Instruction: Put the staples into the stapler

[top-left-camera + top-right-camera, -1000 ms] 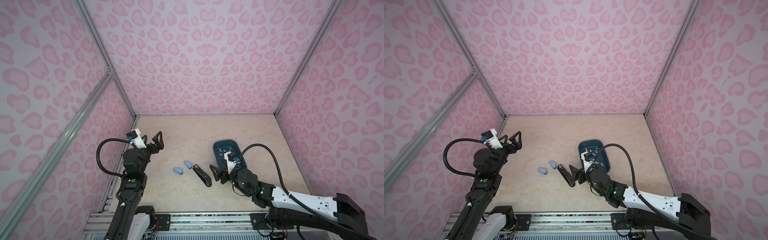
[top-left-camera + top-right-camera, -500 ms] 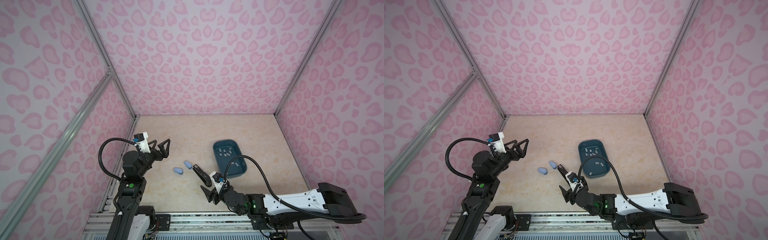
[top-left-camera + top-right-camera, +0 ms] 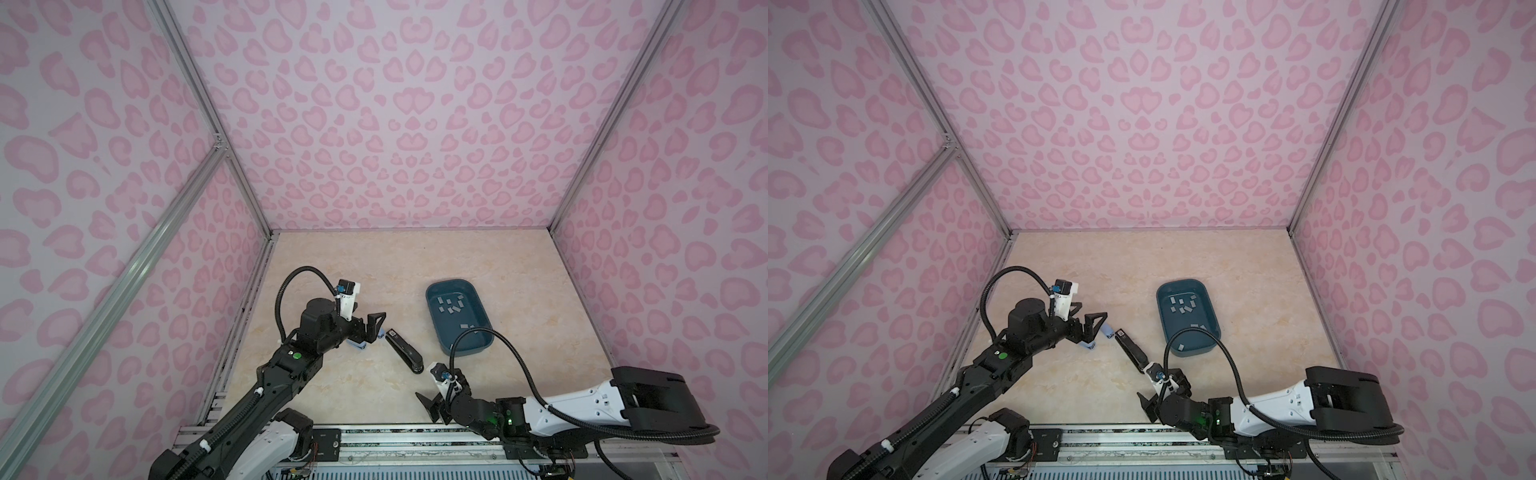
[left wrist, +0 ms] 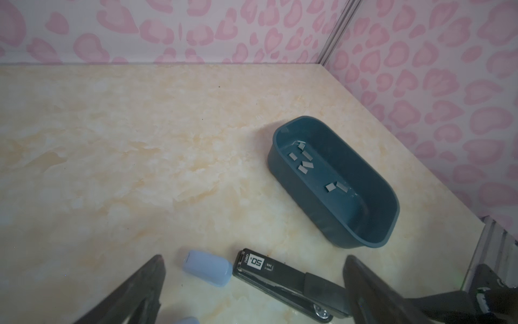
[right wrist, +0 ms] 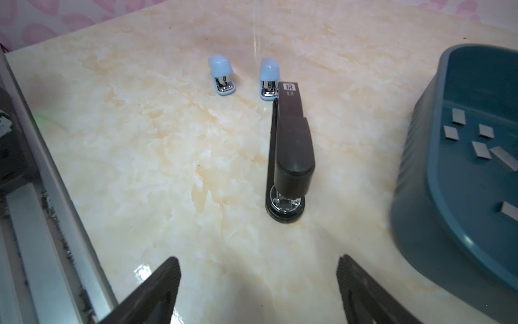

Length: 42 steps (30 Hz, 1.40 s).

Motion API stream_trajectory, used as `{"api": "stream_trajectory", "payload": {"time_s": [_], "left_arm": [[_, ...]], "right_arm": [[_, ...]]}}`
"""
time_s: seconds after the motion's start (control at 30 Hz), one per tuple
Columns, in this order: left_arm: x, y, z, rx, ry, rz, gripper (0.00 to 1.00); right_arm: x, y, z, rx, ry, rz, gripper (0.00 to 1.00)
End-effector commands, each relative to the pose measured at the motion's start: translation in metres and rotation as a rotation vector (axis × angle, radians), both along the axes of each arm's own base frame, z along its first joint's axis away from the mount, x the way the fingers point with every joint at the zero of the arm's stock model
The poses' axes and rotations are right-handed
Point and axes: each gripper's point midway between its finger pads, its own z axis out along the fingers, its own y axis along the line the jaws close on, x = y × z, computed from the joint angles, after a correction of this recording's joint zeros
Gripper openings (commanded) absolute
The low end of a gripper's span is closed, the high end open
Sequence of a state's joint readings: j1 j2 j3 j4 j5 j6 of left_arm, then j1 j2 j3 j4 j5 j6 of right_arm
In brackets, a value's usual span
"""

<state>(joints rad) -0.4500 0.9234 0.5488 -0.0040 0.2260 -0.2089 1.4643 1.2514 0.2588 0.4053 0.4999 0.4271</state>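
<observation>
The arms have both moved over the last second. The right end effector (image 3: 430,407), which had been up beside the dark teal plastic tub (image 3: 469,350), has drawn back to the front edge of the marbled beige tabletop (image 3: 374,270). Its jaws stand apart and carry nothing, and the long black stapler (image 5: 291,146) lies straight ahead of it, well apart.

The left end effector (image 3: 372,330) has meanwhile swung in and down, its jaws spread wide and empty. The two small light-blue plastic staplers (image 5: 221,74) now sit just under and ahead of it, one of them just beside the black stapler's end.

The staples (image 3: 451,305), small flat grey metal strips, lie in the tub, beyond both end effectors. Neither end effector holds a strip, so loading has not begun. The right arm looks set to take hold of a stapler first.
</observation>
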Motion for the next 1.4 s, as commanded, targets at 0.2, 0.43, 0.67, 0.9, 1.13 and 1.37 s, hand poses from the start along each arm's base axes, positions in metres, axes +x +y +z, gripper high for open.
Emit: {"api": "stream_trajectory", "payload": {"time_s": [0.2,0.43,0.67,0.9,1.13,1.37], "left_arm": [[-0.002,-0.015,-0.013,0.019,-0.023,-0.097,0.99],[0.001,-0.017,-0.008,0.028,-0.001,-0.093,0.99],[0.004,-0.015,0.007,0.007,0.056,0.010,1.00],[-0.006,0.000,0.049,0.062,0.002,0.077,0.94],[-0.031,-0.025,0.056,0.182,-0.264,-0.241,0.84],[-0.011,-0.062,0.019,0.375,-0.221,-0.459,0.75]], "right_arm": [[0.028,0.006,-0.015,-0.143,-0.080,-0.085,0.89],[0.051,0.000,-0.032,-0.147,-0.016,-0.070,0.87],[0.068,0.000,-0.039,-0.111,0.029,-0.065,0.85],[0.085,-0.012,-0.046,-0.107,0.022,-0.108,0.82],[0.101,-0.039,-0.054,-0.084,0.060,-0.200,0.78],[0.095,-0.036,-0.045,-0.016,0.084,-0.163,0.72]]}}
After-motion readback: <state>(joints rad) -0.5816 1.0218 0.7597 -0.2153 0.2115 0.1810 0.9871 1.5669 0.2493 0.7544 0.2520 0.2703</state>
